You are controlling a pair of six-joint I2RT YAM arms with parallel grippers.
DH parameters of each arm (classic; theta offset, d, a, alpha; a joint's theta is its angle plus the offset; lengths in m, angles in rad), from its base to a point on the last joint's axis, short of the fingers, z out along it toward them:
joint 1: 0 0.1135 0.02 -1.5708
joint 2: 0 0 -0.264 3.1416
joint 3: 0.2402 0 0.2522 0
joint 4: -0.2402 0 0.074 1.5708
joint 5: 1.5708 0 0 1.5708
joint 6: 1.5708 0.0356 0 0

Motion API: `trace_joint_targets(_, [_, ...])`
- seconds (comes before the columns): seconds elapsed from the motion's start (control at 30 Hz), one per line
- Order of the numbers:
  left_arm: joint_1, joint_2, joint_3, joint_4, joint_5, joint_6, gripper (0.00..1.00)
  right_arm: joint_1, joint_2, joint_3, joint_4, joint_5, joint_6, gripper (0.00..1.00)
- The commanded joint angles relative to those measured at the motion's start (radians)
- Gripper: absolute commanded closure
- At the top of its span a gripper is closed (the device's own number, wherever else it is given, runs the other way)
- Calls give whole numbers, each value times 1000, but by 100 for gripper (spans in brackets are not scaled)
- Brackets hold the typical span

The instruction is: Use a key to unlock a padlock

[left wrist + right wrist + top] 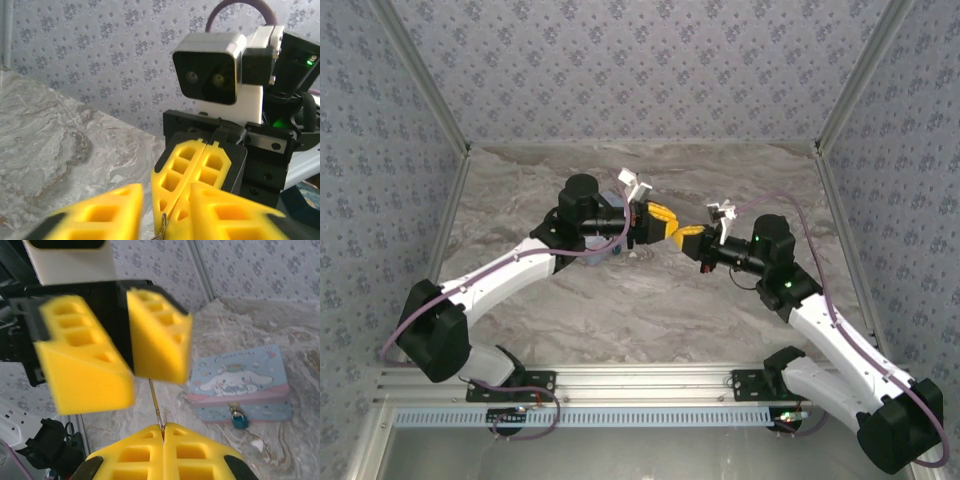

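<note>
Two grippers, top view: left gripper (663, 215) and right gripper (692, 238) meet tip to tip just right of the tin box (612, 205)
Tin box, top view: a pale-blue patch, mostly hidden under the left wrist
Key and padlock, top view: too small to make out

Left gripper, left wrist view: left gripper (166, 194) has its yellow fingers (100, 215) blurred at the bottom edge, set apart with a clear gap and clamping nothing
Right gripper, left wrist view: right gripper (175, 200) faces the lens with its yellow pads pressed flat together along one seam
Key, left wrist view: key (163, 225) is a thin metal sliver at the end of that seam, inside the left gripper's gap

Right gripper, right wrist view: right gripper (163, 437) has its pads fully together, pinching the key (155, 402) by its lower end
Key, right wrist view: thin shaft stands up out of the seam, left of the tin box (240, 377); the tip reaches the underside of one left-gripper finger, contact cannot be told
Left gripper, right wrist view: left gripper (131, 377) has both yellow blocks spread, with a dark gap between them
Tin box, right wrist view: pale blue with a cartoon print, lid down, sitting on the marbled table (300, 340)
Padlock, right wrist view: teal-blue padlock (239, 418) hangs at the middle of the tin box's front face, with the shackle closed through the clasp
</note>
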State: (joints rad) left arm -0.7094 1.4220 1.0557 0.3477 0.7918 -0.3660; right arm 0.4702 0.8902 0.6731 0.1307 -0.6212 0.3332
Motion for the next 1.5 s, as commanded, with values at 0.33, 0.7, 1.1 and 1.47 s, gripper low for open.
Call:
trace_joint_targets(0.33, [94, 99, 160, -563, -729, -36, 12, -15, 11, 76, -475, 413, -64, 100])
trace_joint_targets(0.7, [133, 449, 444, -855, -965, -7, 8, -23, 36, 69, -514, 478, -41, 100])
trace_joint_targets(1.1, [134, 541, 489, -802, -894, 18, 6, -26, 27, 42, -500, 472, -28, 100])
trace_joint_targets(1.47, [127, 585, 523, -796, -823, 45, 8, -26, 34, 44, -504, 469, -30, 100])
